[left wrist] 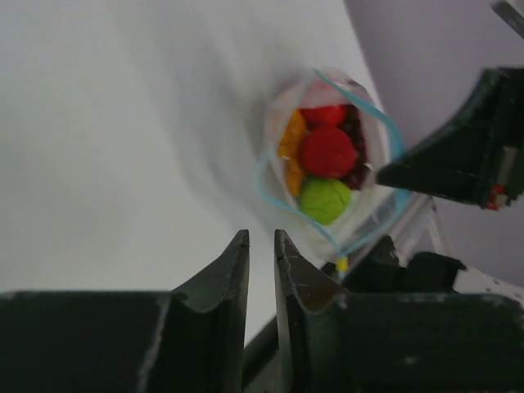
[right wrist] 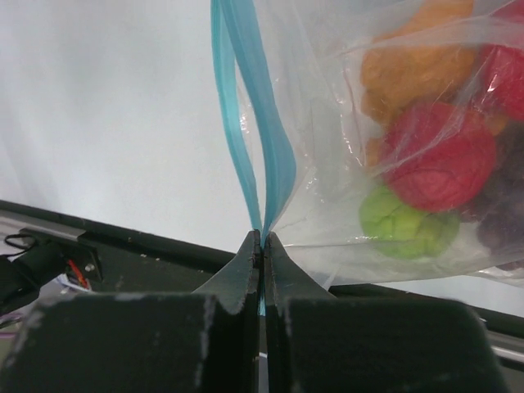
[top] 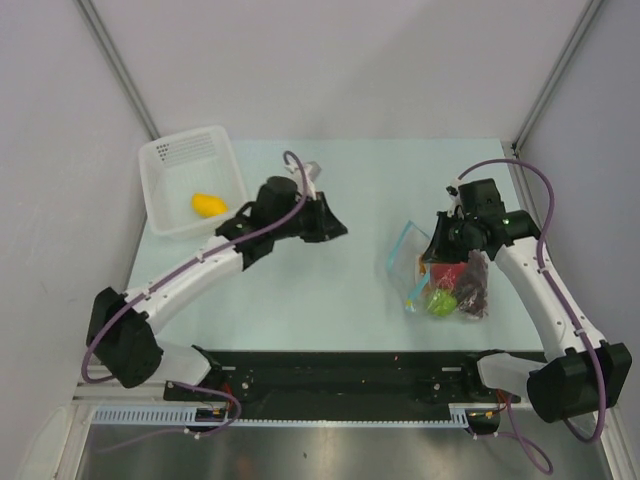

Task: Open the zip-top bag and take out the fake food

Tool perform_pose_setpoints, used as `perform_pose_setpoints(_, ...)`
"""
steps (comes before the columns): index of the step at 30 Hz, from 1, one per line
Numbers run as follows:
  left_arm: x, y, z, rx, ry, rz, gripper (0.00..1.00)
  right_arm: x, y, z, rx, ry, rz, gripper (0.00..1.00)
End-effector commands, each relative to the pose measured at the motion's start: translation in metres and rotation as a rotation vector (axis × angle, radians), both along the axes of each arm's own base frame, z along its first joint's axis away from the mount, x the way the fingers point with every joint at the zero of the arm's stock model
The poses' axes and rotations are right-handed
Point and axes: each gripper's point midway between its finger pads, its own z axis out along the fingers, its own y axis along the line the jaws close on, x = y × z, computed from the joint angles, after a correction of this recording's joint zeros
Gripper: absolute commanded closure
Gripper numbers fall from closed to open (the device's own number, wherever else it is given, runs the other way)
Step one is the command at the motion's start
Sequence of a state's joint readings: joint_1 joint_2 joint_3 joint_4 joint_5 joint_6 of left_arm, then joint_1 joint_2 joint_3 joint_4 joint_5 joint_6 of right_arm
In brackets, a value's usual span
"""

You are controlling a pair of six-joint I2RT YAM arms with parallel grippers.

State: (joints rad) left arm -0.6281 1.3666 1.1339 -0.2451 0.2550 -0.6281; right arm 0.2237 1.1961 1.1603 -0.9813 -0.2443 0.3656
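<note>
The zip-top bag (right wrist: 327, 188) is clamped by its teal strip (right wrist: 274, 147) in the right pincer (right wrist: 262, 239), so that its mouth is held gaping toward the left pincer (left wrist: 260, 239), whose jaws stand narrowly apart on nothing; the fake food (left wrist: 326, 151) lies bagged ahead of it.

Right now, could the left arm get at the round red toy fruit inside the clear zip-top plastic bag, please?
Probably yes: the mouth of the bag gapes toward the left fingers, the right fingers pinch its zip strip, and bare table lies between.
</note>
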Motion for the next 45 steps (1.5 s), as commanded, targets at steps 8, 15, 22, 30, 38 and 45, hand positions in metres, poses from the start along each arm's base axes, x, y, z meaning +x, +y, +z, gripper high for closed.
perform_pose_setpoints(8,-0.04,-0.156,0.008,-0.202,0.038,-0.289,0.81,-0.009,0.033,0.039,0.195,-0.019,0.017,1.0)
perform_pose_setpoints(15,-0.043,-0.197,-0.021,-0.171,0.09,-0.35,0.82,-0.007,0.036,0.042,0.224,-0.015,0.001,1.0)
perform_pose_setpoints(22,-0.051,-0.2,-0.06,-0.079,0.146,-0.324,0.67,0.0,0.048,0.052,0.316,-0.016,-0.003,1.0)
perform_pose_setpoints(30,-0.06,-0.207,-0.088,-0.046,0.168,-0.351,0.39,0.004,0.04,0.049,0.31,-0.009,-0.02,1.0)
perform_pose_setpoints(38,-0.073,-0.222,-0.107,-0.043,0.237,-0.407,0.2,0.003,0.032,0.044,0.291,0.006,-0.027,1.0)
perform_pose_setpoints(45,-0.083,-0.237,-0.107,-0.077,0.234,-0.451,0.18,0.004,0.032,0.043,0.294,0.009,-0.031,1.0)
